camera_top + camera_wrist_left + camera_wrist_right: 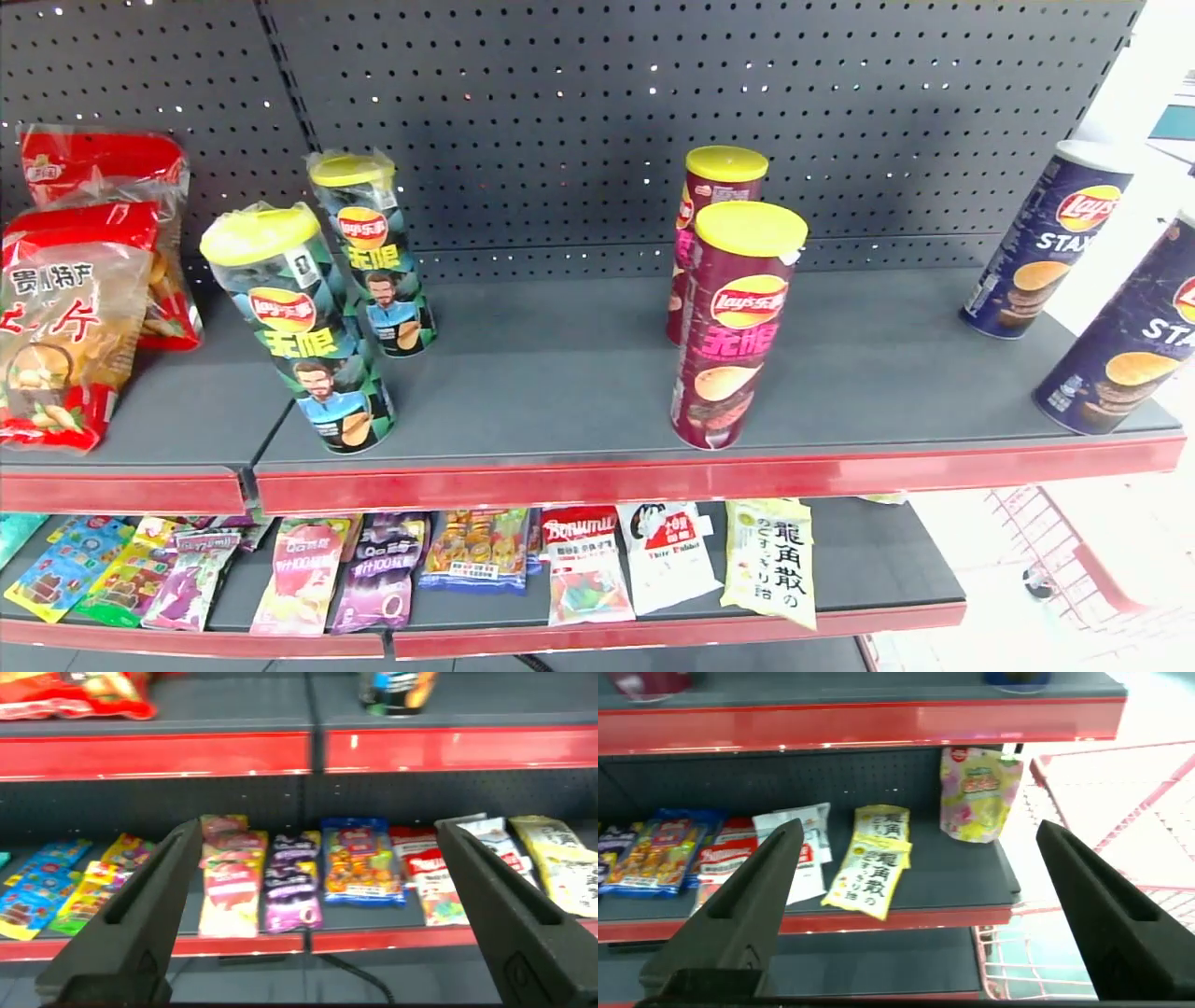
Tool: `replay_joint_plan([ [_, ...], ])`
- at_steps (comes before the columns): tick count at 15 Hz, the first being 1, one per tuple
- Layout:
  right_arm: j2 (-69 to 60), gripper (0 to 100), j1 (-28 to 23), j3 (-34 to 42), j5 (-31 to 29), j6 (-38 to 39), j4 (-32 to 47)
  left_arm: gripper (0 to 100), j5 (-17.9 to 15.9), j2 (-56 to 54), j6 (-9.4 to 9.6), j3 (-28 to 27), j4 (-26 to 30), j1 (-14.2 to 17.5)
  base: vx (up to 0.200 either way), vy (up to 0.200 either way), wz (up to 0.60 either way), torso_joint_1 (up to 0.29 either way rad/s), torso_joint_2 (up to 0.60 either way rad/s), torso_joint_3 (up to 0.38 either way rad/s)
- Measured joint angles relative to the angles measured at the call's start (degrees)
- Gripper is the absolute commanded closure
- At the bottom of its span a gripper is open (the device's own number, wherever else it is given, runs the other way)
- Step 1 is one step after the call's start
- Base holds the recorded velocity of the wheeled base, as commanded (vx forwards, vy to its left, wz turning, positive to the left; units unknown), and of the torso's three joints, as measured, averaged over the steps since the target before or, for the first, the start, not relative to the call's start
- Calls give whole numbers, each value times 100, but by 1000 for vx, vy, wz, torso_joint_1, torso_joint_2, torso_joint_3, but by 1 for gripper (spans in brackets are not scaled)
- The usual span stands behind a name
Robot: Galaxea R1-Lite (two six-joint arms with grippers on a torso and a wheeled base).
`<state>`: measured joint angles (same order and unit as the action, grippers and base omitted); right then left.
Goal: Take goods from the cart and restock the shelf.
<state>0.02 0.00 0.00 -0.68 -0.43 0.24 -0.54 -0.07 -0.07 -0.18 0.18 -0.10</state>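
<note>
On the upper shelf (560,373), red nut bags (75,308) lean at nine o'clock; two green crisp cans (299,327) stand toward ten o'clock, one behind the other; two maroon cans (738,327) stand near the centre (the front one close to the red lip); two blue cans (1046,243) stand at three o'clock. The lower shelf (887,560), at six o'clock, carries a row of flat sweet packets (485,560); the red wire cart (1092,560) sits at four o'clock, past the shelf end. The left gripper (318,831) is spread wide and empty, facing those packets; the right gripper (920,829) is likewise spread, facing a yellow packet (878,859).
</note>
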Motion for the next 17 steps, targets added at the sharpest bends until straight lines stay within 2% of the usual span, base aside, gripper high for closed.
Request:
replay_joint_plan([
  [4,0,0,2,0,-2,2,-2,0,0,0,0,0,-2,0,0,-200,0,4,2,0],
  [17,0,0,0,0,0,0,0,0,-6,0,0,2,0,2,0,0,0,0,0,0],
])
